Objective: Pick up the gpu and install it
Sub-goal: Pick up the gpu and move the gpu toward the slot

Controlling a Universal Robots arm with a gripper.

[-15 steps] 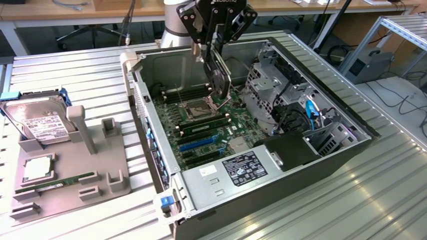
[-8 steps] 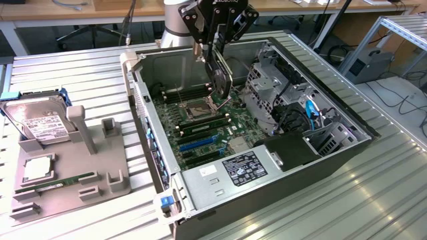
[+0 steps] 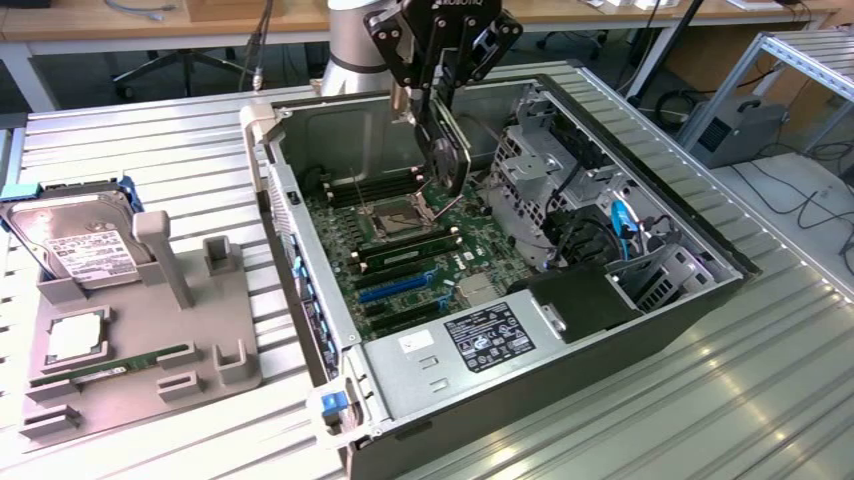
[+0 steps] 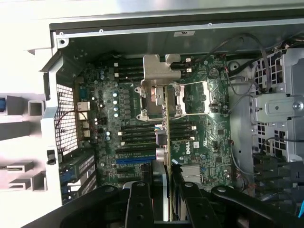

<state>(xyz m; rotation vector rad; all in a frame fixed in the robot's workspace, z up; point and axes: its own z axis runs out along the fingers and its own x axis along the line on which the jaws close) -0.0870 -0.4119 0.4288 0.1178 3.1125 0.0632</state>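
Note:
The gpu [image 3: 447,155] is a dark flat card hanging on edge above the motherboard [image 3: 400,250] inside the open computer case [image 3: 441,395]. My gripper [image 3: 441,100] is shut on the card's upper part, over the processor socket area. In the wrist view the gpu [image 4: 166,137] appears edge-on as a thin line between the black fingers [image 4: 137,204], and its pale metal bracket [image 4: 156,71] points to the case's far wall. The blue expansion slots [image 3: 394,285] lie lower on the board, nearer the exterior view's bottom, apart from the card.
A grey parts holder [image 3: 200,330] stands at the exterior view's left with a hard drive [image 3: 80,245], a processor [image 3: 76,338] and a green memory stick [image 3: 114,365]. Inside the case, a drive cage [image 3: 534,175] and cables crowd the exterior view's right of the card.

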